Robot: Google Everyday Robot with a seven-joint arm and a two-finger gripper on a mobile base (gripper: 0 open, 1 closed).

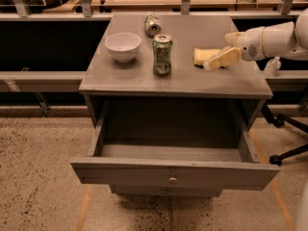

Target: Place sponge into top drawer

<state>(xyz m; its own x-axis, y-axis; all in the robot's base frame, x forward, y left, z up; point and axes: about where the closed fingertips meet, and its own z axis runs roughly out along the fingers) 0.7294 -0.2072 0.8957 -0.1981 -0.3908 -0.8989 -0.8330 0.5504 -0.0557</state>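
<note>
The sponge, a pale yellow block, lies flat on the right part of the grey cabinet top. My gripper reaches in from the right on a white arm, just above the sponge's right end. It is open: one pale yellow finger overlaps the sponge's right edge and the other sits higher behind. The top drawer is pulled out toward the camera, and nothing shows inside it. Its round knob is centred on the front panel.
A white bowl stands at the left of the cabinet top. A green soda can stands upright in the middle, left of the sponge. A second can lies on its side at the back. Chair legs stand at the right.
</note>
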